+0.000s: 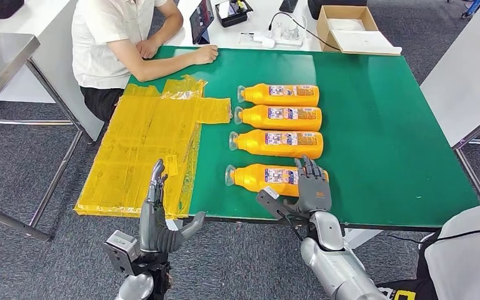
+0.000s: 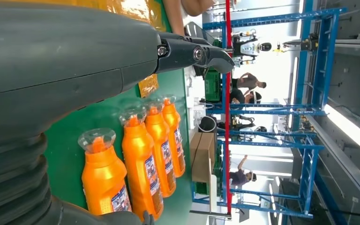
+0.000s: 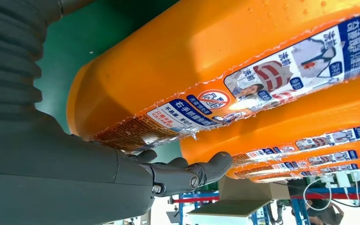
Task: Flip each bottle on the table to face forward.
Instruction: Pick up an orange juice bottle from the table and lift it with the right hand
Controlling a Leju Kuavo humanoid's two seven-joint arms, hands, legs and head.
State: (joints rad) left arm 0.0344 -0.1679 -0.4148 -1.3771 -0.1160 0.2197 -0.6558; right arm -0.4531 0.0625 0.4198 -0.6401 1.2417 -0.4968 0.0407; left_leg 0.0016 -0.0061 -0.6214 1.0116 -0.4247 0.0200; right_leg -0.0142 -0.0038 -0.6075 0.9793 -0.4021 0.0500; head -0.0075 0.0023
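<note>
Four orange bottles lying on their sides in a column on the green tabletop point(image 1: 381, 125), necks and clear caps pointing toward the robot's left, each with a blue, white and red label facing up. Farthest bottle point(image 1: 279, 94) near the middle of the tabletop, second bottle point(image 1: 279, 117) and third bottle point(image 1: 277, 143) just beside one another below it, nearest bottle point(image 1: 262, 177) close to the near edge. Right hand point(image 1: 312, 185) laid over the base end of the nearest bottle, fingers point(image 1: 308, 170) stretched flat across the orange body, thumb apart off to the side; not plainly closed around it, so a grip cannot be told. In the right wrist view, that label crinkled and glossy, with printed characters and a round red mark. Left hand point(image 1: 160, 219) off the near edge of the tabletop, open, fingers straight and thumb spread, holding nothing. Yellow plastic sheet point(image 1: 144, 144) draped over the tabletop's left part. Person in a white shirt point(image 1: 109, 37) seated at the far left corner, forearm resting on the green surface. Open cardboard box point(image 1: 350, 28) on a white table beyond.
</note>
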